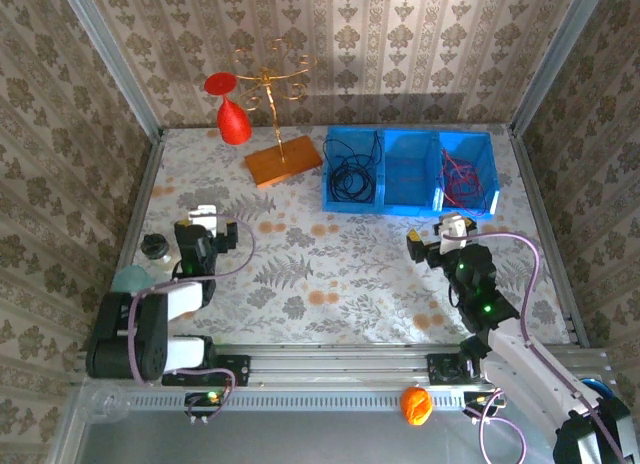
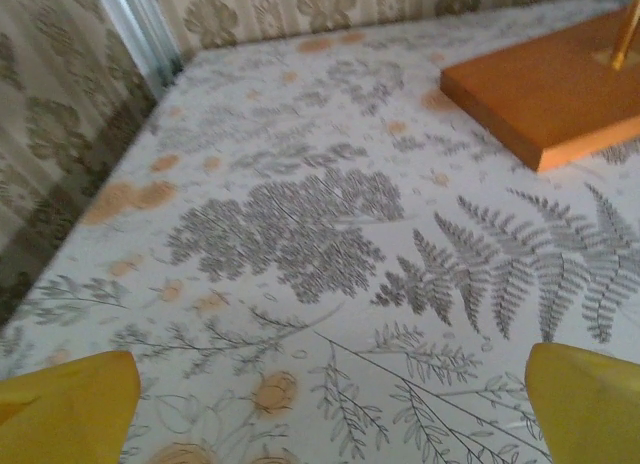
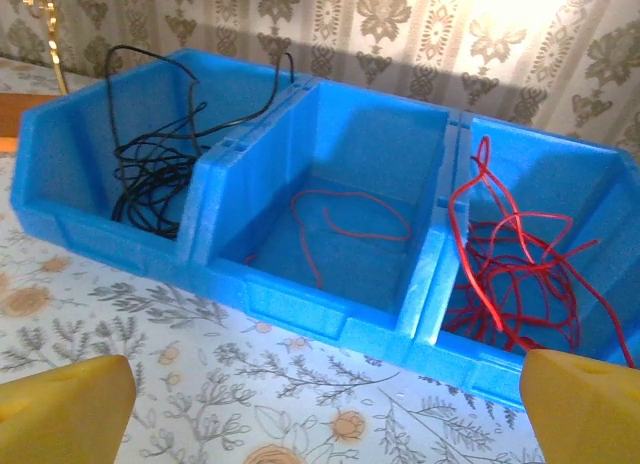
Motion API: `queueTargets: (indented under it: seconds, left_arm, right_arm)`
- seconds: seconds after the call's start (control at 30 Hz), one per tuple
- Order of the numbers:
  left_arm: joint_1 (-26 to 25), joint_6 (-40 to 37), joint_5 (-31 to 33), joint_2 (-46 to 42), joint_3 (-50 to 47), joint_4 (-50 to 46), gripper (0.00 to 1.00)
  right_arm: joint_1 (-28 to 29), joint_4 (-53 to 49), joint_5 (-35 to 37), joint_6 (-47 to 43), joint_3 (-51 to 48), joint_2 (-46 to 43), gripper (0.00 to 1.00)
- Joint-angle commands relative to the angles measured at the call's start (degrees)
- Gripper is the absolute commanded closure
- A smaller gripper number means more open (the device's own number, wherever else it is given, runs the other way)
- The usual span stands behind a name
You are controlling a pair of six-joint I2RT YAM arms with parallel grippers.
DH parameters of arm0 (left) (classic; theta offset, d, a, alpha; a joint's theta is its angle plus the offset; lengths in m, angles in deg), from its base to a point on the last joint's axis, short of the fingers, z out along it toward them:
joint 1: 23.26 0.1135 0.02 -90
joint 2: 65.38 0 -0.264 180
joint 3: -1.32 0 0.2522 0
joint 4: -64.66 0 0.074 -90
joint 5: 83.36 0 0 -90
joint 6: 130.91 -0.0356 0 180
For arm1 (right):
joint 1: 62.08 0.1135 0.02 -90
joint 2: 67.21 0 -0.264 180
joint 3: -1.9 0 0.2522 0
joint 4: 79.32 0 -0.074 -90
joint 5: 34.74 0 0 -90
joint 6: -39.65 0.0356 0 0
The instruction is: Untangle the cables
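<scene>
Left hand (image 2: pixel 330 409) wide, right hand (image 3: pixel 325 409) wide — cables (image 3: pixel 150 194) in bins (image 3: pixel 300 294) at far edge.

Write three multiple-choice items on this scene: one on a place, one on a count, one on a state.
1. Where does the black cable lie?
A. In the left-hand bin
B. In the middle bin
C. In the right-hand bin

2. How many blue bins stand in the row?
A. Two
B. Three
C. Four

3. How is the right gripper?
A. Shut on a red cable
B. Shut on the black cable
C. Open, holding nothing

Answers:
1 A, its loops lie in the bin nearest the wooden base.
2 B, three open-topped bins stand side by side.
3 C, its yellow fingers stand wide apart over the table.
</scene>
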Motion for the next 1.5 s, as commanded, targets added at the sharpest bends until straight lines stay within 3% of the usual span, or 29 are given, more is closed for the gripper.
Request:
queueTargets:
  seconds: [0.0, 0.07, 0.13, 0.27, 0.4, 0.7, 0.87, 1.03, 1.1, 1.2, 1.47]
  left_arm:
    - [1.89, -0.8, -4.07, 7.35, -0.55, 16.29, 0.0]
    - [2.39, -1.35, -3.95, 13.89, -0.28, 23.96, 0.0]
    - [2.66, 0.08, -3.89, 10.75, 1.06, 14.89, 0.0]
    - [3.03, -0.89, -7.13, 11.21, 6.39, 5.9, 0.0]
    - [4.25, 0.01, -8.46, 11.58, 8.24, 3.36, 0.0]
    - [4.26, -0.15, -8.88, 11.57, 8.27, 3.34, 0.0]
    - [4.29, -0.1, -8.93, 11.56, 8.27, 3.31, 0.0]
    - [4.38, -0.14, -8.95, 11.52, 8.26, 3.38, 0.0]
    - [4.34, -0.14, -8.95, 11.58, 8.25, 3.34, 0.0]
    - [4.33, -0.14, -8.95, 11.56, 8.27, 3.38, 0.0]
    - [4.36, -0.14, -8.95, 11.58, 8.25, 3.37, 0.0]
  right_arm:
    - [-2.57, 7.76, -1.84, -0.95, -1.56, 3.3, 0.0]
    - [-4.14, 10.82, -2.49, -1.42, -2.01, 6.44, 0.0]
    - [-5.76, 16.99, -3.61, -0.62, -2.87, 10.9, 0.0]
    - [-9.45, 26.41, -5.58, -0.64, -1.76, 23.33, 0.0]
    - [-11.43, 37.3, -6.24, 1.76, -1.61, 33.22, 0.0]
    - [-15.57, 25.46, -4.1, 6.79, 5.7, 35.16, 0.0]
    - [-16.18, 32.1, -6.49, 8.96, 4.73, 39.12, 0.0]
    - [-16.27, 45.77, -6.31, 9.16, 3.98, 51.0, 0.0]
    - [-16.26, 35.77, -5.7, 9.49, 6.87, 48.52, 0.0]
    - [-15.86, 29.02, -5.65, 9.02, 11.28, 49.39, 0.0]
    - [-15.74, 29.68, -5.77, 8.79, 11.06, 49.6, 0.0]
